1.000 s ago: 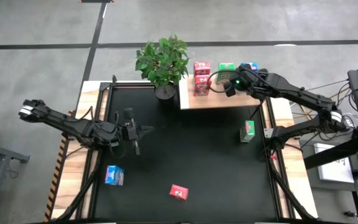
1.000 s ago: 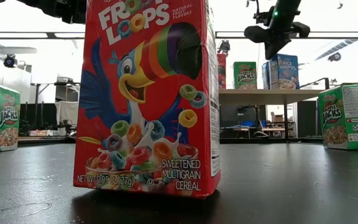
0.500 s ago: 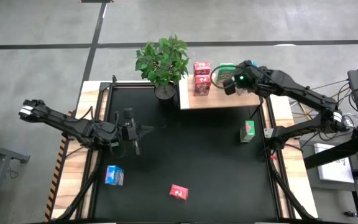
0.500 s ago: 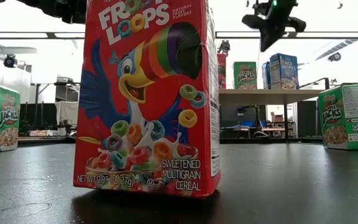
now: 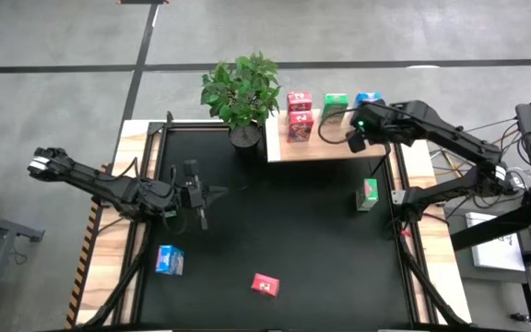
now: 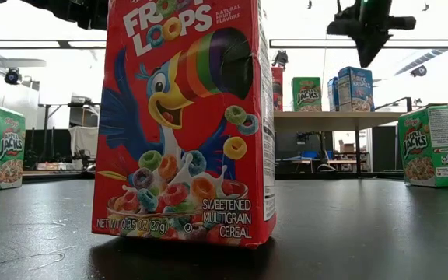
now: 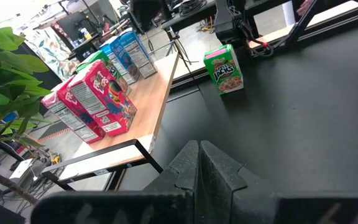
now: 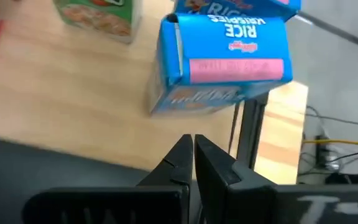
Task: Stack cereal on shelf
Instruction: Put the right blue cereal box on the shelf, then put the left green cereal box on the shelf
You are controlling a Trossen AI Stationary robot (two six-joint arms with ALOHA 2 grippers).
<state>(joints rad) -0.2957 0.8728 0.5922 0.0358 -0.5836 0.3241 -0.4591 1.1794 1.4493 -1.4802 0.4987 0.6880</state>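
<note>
A: From above, we see the shelf [image 5: 325,148] running long beside the plant [image 5: 241,89], holding red, green and blue boxes upright; the right gripper [image 5: 352,140] hovers clenched, empty, over its near edge.

B: At table level, we read "Froot Loops" on the upright red box [image 6: 183,120] and "Apple Jacks" on a green box [image 6: 432,145] off the shelf.

A: The left gripper [image 7: 199,163] is clenched, empty. By the right wrist, the blue box [image 8: 224,62] reads "Rice".

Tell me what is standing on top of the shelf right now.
On the shelf stand pink-red boxes, a green box and blue Rice Krispies boxes. The right arm crosses the far end, so the blue count there is unclear.
</note>
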